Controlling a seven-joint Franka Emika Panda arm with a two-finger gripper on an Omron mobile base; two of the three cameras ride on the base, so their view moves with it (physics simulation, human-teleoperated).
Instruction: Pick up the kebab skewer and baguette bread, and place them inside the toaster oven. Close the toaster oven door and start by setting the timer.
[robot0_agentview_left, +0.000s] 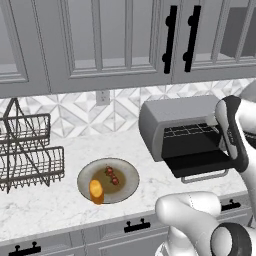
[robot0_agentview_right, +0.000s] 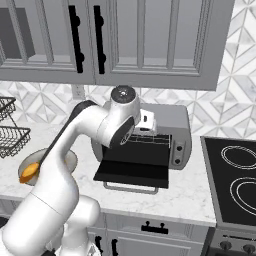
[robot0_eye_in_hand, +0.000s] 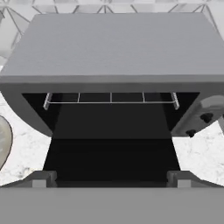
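Arm hides plate (robot0_agentview_right: 70, 159) — baguette bread (robot0_agentview_right: 29, 172) peeks out

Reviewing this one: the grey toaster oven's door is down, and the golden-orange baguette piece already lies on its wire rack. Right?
Not quite. The golden-orange baguette piece still lies on the round grey plate, per the left base view; the grey toaster oven's door is down.

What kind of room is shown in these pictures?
Most likely a home kitchen, computer-rendered. On a marble counter stands an open toaster oven. Grey wall cabinets hang above a tiled backsplash, and a stovetop sits to the right.
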